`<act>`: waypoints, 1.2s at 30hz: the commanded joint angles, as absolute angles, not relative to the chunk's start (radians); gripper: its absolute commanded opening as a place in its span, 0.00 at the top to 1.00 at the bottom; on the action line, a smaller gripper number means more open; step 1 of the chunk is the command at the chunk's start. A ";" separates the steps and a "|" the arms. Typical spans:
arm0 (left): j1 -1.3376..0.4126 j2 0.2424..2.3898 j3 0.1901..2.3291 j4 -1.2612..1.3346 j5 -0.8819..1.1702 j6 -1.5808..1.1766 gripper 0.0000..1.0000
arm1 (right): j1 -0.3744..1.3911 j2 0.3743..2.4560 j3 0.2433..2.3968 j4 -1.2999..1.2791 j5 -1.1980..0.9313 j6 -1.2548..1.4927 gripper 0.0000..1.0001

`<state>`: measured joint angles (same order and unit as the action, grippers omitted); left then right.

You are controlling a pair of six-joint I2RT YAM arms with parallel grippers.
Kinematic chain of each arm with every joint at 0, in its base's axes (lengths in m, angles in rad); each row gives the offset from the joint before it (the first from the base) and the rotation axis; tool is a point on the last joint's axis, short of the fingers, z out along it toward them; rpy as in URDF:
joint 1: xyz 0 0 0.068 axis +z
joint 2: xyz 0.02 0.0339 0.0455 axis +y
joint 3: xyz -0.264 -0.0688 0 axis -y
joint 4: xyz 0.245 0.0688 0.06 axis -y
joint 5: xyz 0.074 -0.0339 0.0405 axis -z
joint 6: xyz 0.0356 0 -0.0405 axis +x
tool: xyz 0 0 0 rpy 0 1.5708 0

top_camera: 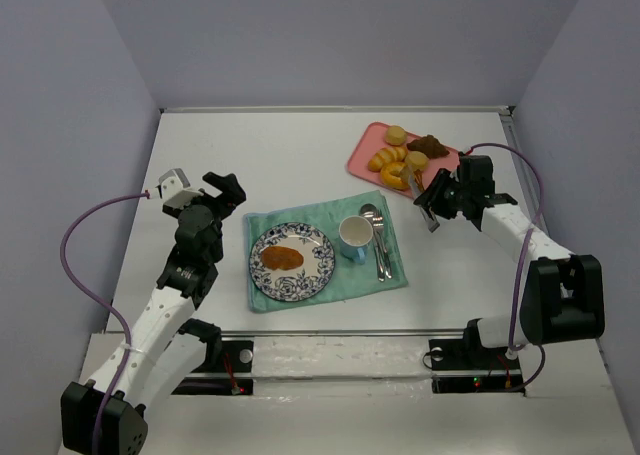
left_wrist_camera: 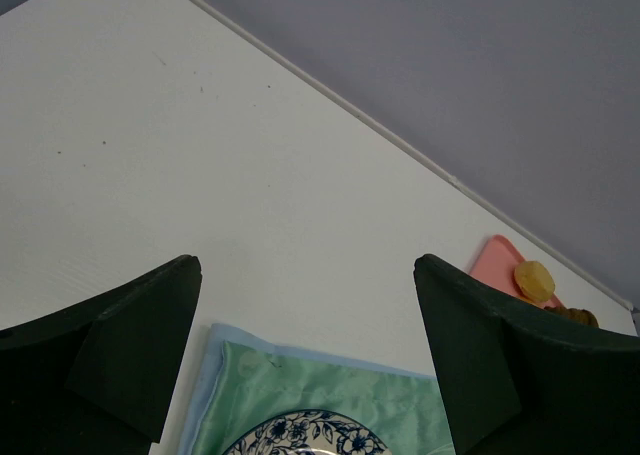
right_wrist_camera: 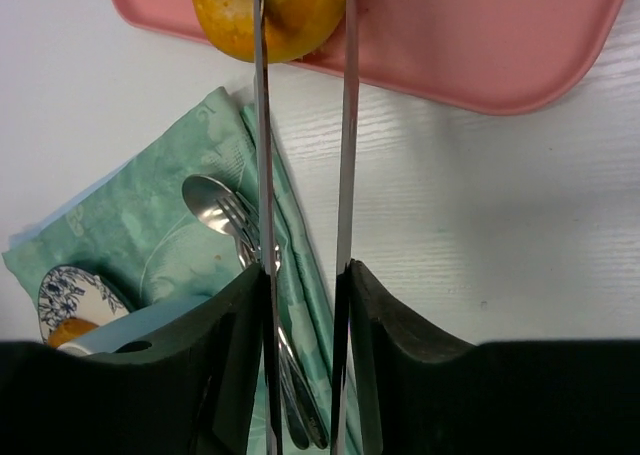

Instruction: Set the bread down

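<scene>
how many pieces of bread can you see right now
6. One piece lies on the patterned plate. Five are on the pink tray: a far roll, a dark pastry, two golden pieces mid-tray, and a ring-shaped one at the tongs. The right claw may hide more.

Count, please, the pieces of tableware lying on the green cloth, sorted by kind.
On the green cloth:
plate: 1
cup: 1
spoon: 1
fork: 1
Total: 4
</scene>
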<state>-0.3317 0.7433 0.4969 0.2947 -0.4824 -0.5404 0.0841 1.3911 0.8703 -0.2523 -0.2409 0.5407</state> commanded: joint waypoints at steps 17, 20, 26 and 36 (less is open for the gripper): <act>-0.325 0.755 0.488 0.351 -0.494 -0.548 0.01 | 0.078 1.011 0.900 -0.213 -0.460 0.344 0.79; -0.325 0.761 0.489 0.353 -0.489 -0.548 0.01 | 0.145 1.002 0.911 -0.186 -0.665 0.264 0.79; -0.325 0.772 0.494 0.353 -0.488 -0.545 0.01 | 0.444 1.060 0.954 -0.264 -0.638 0.085 0.78; -0.325 0.769 0.492 0.351 -0.491 -0.543 0.01 | 0.756 1.210 1.017 -0.394 -0.459 -0.074 0.77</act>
<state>-0.3313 0.7712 0.4969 0.2977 -0.4717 -0.5423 0.7063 1.1809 0.9588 -0.3534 -0.5152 0.0074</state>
